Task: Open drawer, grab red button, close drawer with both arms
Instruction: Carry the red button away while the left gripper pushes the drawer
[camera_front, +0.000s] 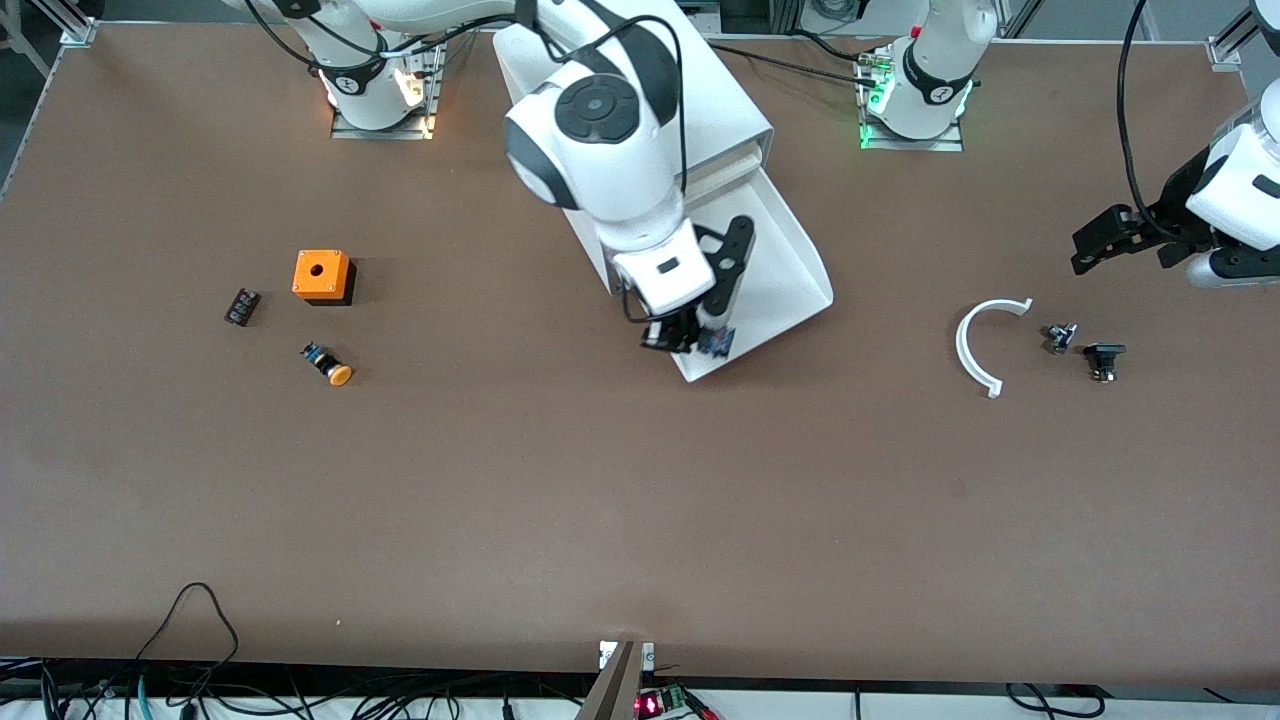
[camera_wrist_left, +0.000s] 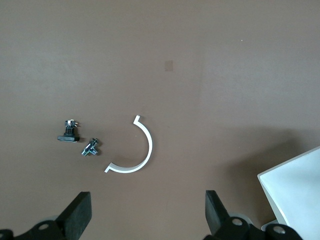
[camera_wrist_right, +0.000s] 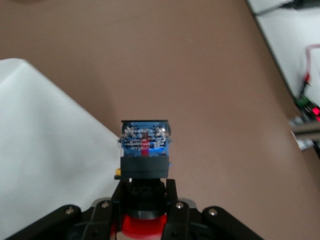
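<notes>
The white drawer (camera_front: 790, 265) stands pulled out of the white cabinet (camera_front: 720, 100), toward the front camera. My right gripper (camera_front: 685, 335) hangs over the drawer's front corner, shut on the button (camera_front: 716, 342). In the right wrist view the gripper (camera_wrist_right: 145, 192) clamps the button's black body, with the blue base (camera_wrist_right: 145, 140) pointing away and the red cap (camera_wrist_right: 142, 227) between the fingers. The drawer's floor (camera_wrist_right: 45, 150) lies below it. My left gripper (camera_front: 1105, 240) is open and empty above the table at the left arm's end, and it also shows in the left wrist view (camera_wrist_left: 147, 212).
An orange box with a hole (camera_front: 322, 275), an orange-capped button (camera_front: 328, 364) and a small black piece (camera_front: 242, 306) lie toward the right arm's end. A white arc (camera_front: 978, 345) and two small black parts (camera_front: 1060, 337) (camera_front: 1104, 358) lie under the left gripper.
</notes>
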